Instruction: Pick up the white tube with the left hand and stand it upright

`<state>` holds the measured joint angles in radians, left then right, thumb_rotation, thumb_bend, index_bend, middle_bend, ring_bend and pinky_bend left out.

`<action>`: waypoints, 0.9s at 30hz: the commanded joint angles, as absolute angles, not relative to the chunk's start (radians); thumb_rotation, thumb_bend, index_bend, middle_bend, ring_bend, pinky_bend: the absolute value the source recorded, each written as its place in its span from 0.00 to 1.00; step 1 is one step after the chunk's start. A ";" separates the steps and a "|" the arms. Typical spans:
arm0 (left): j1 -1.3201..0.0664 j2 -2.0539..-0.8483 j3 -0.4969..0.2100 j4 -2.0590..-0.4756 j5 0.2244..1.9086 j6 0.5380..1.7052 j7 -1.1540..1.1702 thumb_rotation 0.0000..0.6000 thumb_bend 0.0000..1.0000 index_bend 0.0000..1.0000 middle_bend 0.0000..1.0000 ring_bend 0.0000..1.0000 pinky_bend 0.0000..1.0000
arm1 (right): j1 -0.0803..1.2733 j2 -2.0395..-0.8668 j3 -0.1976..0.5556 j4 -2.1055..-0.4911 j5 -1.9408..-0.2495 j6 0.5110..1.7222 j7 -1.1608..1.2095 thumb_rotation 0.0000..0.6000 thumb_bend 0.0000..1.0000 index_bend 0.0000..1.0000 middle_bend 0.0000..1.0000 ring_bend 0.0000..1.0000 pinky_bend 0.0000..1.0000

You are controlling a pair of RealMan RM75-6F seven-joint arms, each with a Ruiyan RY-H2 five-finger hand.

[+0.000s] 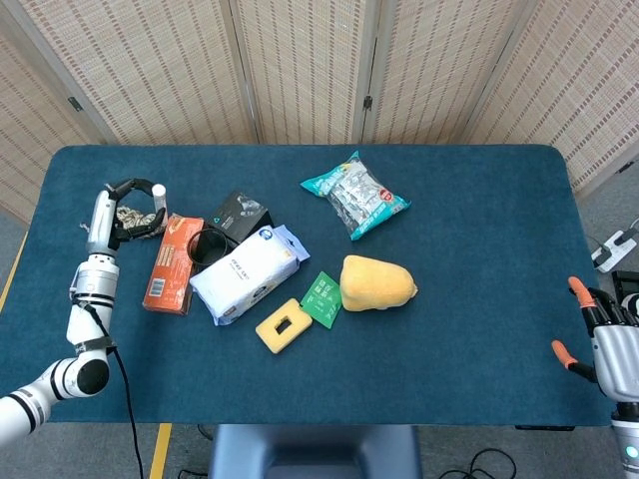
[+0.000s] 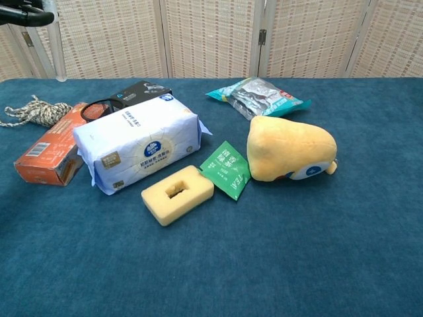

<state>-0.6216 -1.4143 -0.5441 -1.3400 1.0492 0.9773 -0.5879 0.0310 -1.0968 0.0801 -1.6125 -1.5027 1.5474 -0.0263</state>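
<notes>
We count one white tube [image 2: 56,49], held near upright in our left hand [image 1: 125,205] just left of the single orange box [image 1: 172,263], its fingers curled around it, while our right hand [image 1: 609,344] idles far right, fingers apart, holding nothing.
</notes>
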 commanded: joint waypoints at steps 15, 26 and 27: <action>-0.591 -1.358 -0.643 -1.367 1.028 0.764 -0.899 1.00 0.44 0.63 0.43 0.28 0.17 | 0.030 -1.096 0.081 -1.611 -1.503 1.547 -0.025 1.00 0.18 0.05 0.20 0.15 0.27; -0.644 -1.432 -0.505 -1.187 1.164 1.004 -0.508 1.00 0.44 0.63 0.42 0.27 0.16 | 0.027 -1.097 0.079 -1.612 -1.503 1.549 -0.027 1.00 0.18 0.05 0.21 0.15 0.27; -0.648 -1.438 -0.498 -1.180 1.169 1.013 -0.487 1.00 0.44 0.63 0.42 0.27 0.16 | 0.028 -1.098 0.079 -1.612 -1.503 1.549 -0.027 1.00 0.18 0.05 0.21 0.15 0.27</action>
<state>-0.6287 -1.4131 -0.5364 -1.2264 1.1334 0.9617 -0.5512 0.0276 -1.0976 0.0789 -1.6124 -1.5026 1.5484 -0.0274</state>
